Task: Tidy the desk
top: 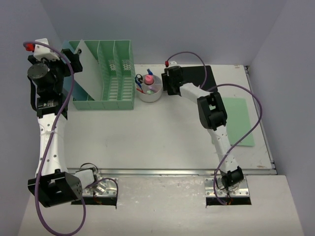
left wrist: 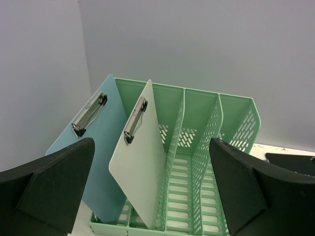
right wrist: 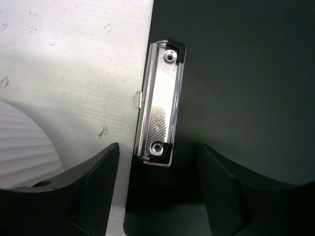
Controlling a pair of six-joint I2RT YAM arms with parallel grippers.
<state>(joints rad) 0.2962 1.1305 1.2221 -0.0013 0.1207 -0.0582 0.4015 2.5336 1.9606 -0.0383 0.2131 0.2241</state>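
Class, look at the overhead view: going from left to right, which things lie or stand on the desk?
Mint-green file rack → white cup of stationery → black clipboard → pale green sheet.

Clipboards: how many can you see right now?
3. A blue clipboard and a pale clipboard lean at the rack's left end; a black clipboard lies flat under the right gripper. The green sheet may be another.

Soft, even light; metal clip [right wrist: 158, 115] glares.
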